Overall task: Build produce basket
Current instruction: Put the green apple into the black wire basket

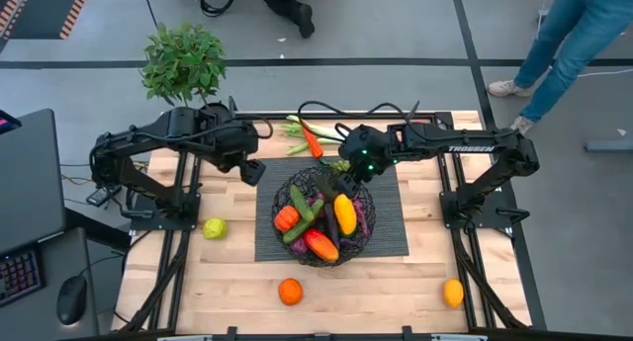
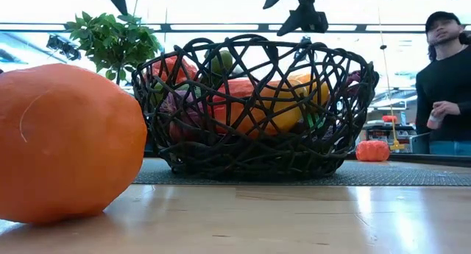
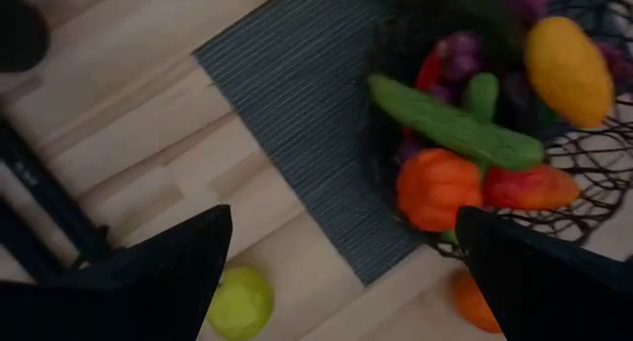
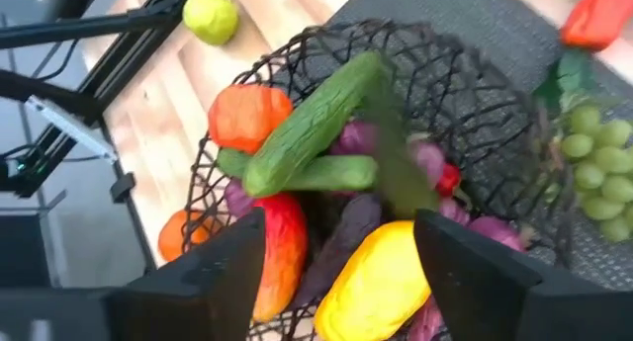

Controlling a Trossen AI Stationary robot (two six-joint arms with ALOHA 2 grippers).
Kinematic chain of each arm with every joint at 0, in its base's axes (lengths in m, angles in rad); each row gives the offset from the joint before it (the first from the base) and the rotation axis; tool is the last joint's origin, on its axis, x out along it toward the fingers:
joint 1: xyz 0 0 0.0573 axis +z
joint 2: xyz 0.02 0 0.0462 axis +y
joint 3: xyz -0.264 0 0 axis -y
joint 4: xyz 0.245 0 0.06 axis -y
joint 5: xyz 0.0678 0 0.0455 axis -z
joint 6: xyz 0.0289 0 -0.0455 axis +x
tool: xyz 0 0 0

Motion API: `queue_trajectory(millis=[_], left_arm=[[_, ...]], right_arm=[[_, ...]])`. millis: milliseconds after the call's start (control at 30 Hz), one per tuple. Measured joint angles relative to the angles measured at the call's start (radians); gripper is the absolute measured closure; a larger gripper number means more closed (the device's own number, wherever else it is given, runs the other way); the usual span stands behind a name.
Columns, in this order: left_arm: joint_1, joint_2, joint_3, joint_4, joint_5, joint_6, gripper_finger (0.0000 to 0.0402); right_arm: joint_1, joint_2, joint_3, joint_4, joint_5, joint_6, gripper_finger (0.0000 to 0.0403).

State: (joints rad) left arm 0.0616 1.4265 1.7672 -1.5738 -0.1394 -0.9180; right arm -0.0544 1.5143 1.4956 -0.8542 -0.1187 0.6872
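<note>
The black wire basket (image 1: 368, 244) stands on a grey mat (image 1: 386, 198) at mid-table. It holds cucumbers (image 4: 307, 124), an orange pepper (image 3: 435, 188), red peppers (image 4: 280, 247), a yellow piece (image 1: 344, 214) and purple eggplants (image 4: 348, 237). My right gripper (image 4: 338, 227) hangs open over the basket's far rim (image 1: 341, 180). A blurred green piece (image 4: 394, 168) shows below it inside the basket, clear of both fingers. My left gripper (image 1: 255, 171) hovers open above the mat's far left corner, beside the basket (image 3: 341, 232).
Loose on the table: a green lime (image 1: 215, 227) left of the mat, an orange (image 1: 289, 292) near the front, another orange (image 1: 453, 293) front right, grapes (image 4: 593, 158), a leek and a red piece (image 1: 309, 138) at the far edge. A potted plant (image 1: 183, 62) stands far left; a person (image 1: 579, 35) beyond.
</note>
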Motion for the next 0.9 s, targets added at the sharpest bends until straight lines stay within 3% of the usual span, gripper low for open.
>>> queue_trajectory(millis=[200,433,633,900], left_arm=[[-0.076,0.007,-0.008,0.000,0.010,0.011,0.0005],[-0.134,0.016,-0.112,0.004,0.072,0.038,0.0005],[-0.171,-0.003,-0.264,0.004,0.191,-0.006,0.0005],[-0.237,-0.044,-0.386,0.003,0.250,-0.047,0.0005]], right_arm=[[0.000,-0.016,0.000,-0.029,-0.038,0.002,0.0102],[0.000,-0.059,0.000,-0.148,-0.046,0.020,0.0102],[0.000,-0.128,0.000,-0.257,0.007,0.027,0.0105],[0.000,-0.201,0.000,-0.342,0.121,0.028,0.0105]])
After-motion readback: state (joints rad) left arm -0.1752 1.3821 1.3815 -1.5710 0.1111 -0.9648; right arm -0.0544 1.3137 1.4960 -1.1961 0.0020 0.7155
